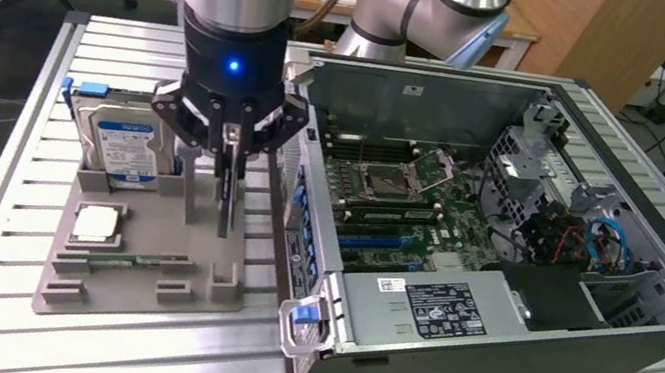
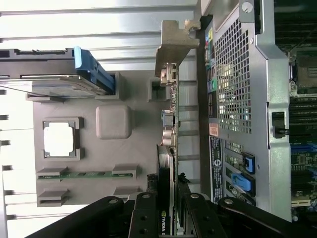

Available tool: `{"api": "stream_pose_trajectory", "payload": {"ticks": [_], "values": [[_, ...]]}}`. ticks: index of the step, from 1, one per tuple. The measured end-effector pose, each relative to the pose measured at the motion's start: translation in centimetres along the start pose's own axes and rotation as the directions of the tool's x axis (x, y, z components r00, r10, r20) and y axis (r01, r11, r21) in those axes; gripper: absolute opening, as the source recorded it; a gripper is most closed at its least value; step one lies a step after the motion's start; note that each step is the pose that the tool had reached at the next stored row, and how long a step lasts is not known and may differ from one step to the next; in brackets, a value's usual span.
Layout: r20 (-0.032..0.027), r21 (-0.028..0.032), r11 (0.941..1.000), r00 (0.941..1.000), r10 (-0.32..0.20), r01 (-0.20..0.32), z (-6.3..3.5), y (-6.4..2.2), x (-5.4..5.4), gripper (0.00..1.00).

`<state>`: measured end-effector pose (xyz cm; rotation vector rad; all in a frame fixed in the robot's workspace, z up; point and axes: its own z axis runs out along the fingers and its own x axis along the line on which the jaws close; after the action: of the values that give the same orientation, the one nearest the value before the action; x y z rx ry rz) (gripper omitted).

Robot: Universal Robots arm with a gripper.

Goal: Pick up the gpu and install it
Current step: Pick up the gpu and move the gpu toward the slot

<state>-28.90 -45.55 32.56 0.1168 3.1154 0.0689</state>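
The claw (image 1: 230, 141) is clamped on the top edge of the gpu (image 1: 227, 194). The card stands on edge straight below it, over the tray (image 1: 139, 294). Its long axis runs parallel to the case (image 1: 479, 365) wall just beside.

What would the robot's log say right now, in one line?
gripper: shut on gpu | gpu: upright, above holder | case: open, beside holder
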Motion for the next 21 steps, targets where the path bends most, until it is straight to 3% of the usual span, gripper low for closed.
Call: {"api": "stream_pose_trajectory", "payload": {"ticks": [21], "values": [[0.0001,0.0000,1.0000,1.0000,0.000,0.000,-2.31,0.10,-0.1,0.26]]}}
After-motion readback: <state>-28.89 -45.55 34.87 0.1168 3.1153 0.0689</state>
